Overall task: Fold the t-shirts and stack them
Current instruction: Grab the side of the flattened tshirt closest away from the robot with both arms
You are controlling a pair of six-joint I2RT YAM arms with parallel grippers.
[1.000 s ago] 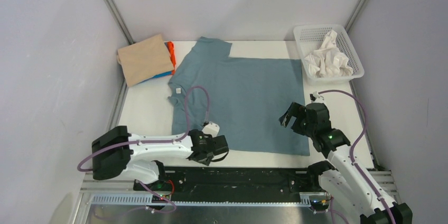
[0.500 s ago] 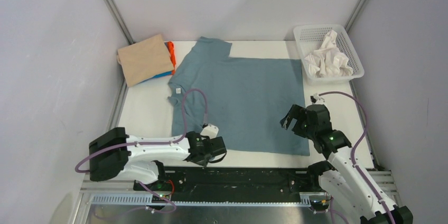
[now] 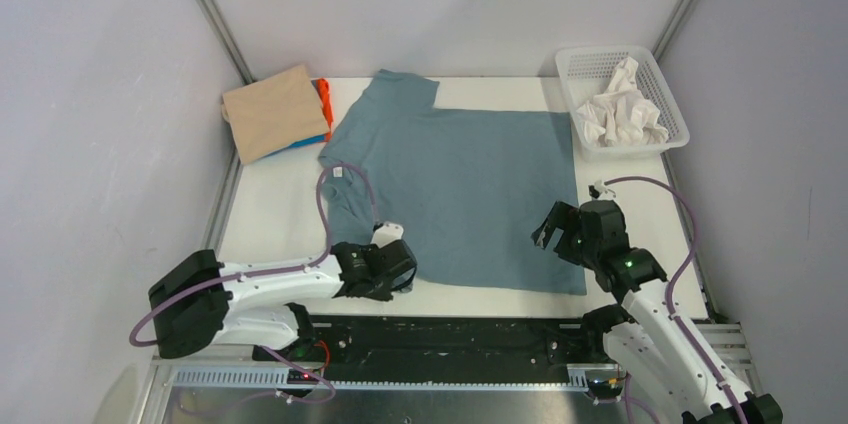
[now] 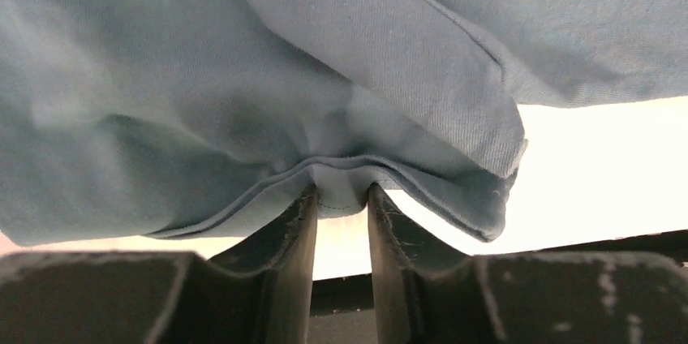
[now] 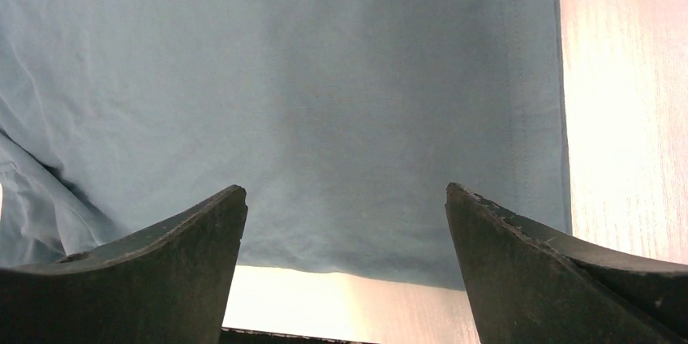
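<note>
Nearest to us, the left gripper [image 3: 392, 271] sits low at the near left corner of the blue-grey t-shirt [image 3: 470, 194]. In the left wrist view its two fingers [image 4: 296, 230] are close together, and a small fold of the shirt's near edge is pinched between their tips, so the cloth bunches up there. A little farther in and to the right, the right gripper [image 3: 550, 231] is above the near right part of the same shirt. Its fingers [image 5: 195, 230] are spread wide apart and have nothing between them. In the right wrist view we see the flat cloth under them, with the shirt's near edge and right edge close by. The blue-grey t-shirt lies spread out in the middle of the white table [image 3: 270, 214], with its neck to the left, where a small white label [image 3: 338, 172] shows. At the far left corner lies a folded tan t-shirt [image 3: 275, 112]. It is on top of an orange t-shirt [image 3: 324, 99], and a bit of a bright blue t-shirt [image 3: 305, 141] peeks out under it. At the far right corner is a white mesh basket [image 3: 590, 62]. Inside it sits a crumpled white bundle [image 3: 620, 114]; we cannot tell what it is.
</note>
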